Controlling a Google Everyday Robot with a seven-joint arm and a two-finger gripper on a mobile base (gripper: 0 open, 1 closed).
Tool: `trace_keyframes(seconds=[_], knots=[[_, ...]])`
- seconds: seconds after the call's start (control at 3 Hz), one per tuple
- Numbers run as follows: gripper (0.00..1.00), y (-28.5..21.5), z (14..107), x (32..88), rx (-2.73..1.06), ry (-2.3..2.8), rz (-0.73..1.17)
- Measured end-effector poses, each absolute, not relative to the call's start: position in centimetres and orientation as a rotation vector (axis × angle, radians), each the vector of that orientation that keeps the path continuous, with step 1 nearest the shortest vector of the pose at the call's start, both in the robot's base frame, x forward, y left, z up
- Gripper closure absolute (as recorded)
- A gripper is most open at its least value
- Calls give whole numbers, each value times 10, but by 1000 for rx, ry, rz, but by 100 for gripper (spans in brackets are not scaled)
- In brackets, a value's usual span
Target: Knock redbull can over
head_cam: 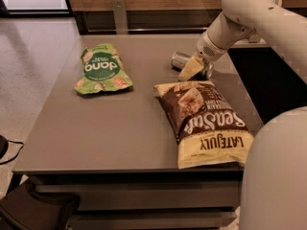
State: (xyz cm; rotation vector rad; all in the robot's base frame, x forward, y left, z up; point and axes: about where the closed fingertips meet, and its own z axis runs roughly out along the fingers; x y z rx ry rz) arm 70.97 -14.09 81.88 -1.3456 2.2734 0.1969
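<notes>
The redbull can (180,60) lies on its side on the grey table (120,119), near the far right, its shiny end facing left. My gripper (193,69) is right at the can, over its right part, with pale fingers (190,70) hanging in front of it. Most of the can's body is hidden behind the gripper.
A green snack bag (100,69) lies flat at the far left of the table. A large brown and yellow snack bag (204,120) lies just in front of the can and gripper. A wooden wall and a metal post (119,15) stand behind the table.
</notes>
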Motion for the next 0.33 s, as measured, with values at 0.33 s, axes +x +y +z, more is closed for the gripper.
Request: trace_keyframes(seconds=[0.33], knots=[[0,-141,819,710,-1346,2273,197]])
